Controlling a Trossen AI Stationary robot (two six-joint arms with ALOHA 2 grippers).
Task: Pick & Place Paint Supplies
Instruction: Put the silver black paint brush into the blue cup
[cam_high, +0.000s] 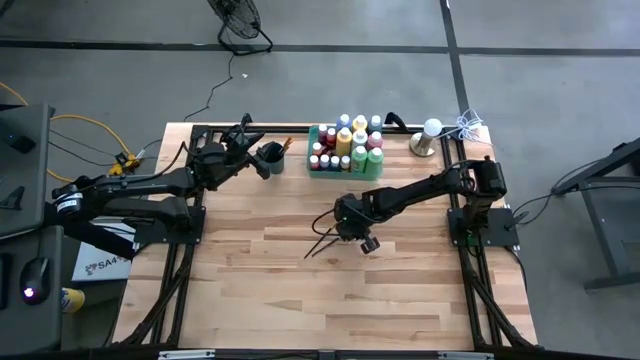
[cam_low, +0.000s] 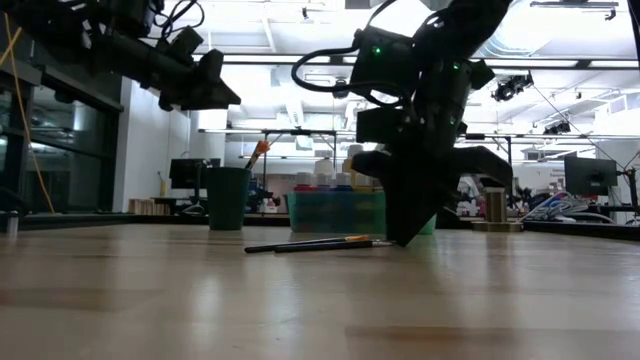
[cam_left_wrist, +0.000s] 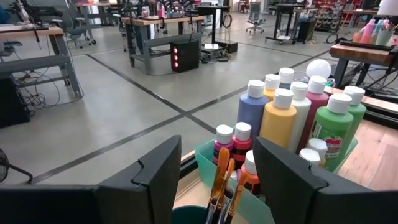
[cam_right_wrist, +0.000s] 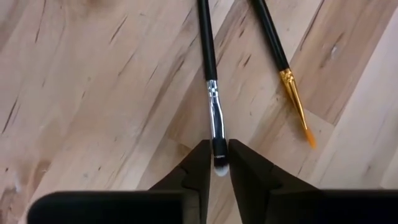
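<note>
High view: bottles fill the tray at the table's far edge, too crowded to count; two brushes lie mid-table — left to place. Left gripper hovers over the cup, half open, empty.

Right wrist view: right gripper is closing on a silver-ferruled brush at its tip; the gold-ferruled one lies beside it.

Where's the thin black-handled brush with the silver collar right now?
The silver-collared black brush lies mid-table on the wooden table, its tip between the right gripper's fingers, beside the orange-bristled brush.

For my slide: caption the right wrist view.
Right gripper closing on the silver-ferruled brush; orange-tipped brush lies beside it.
</note>
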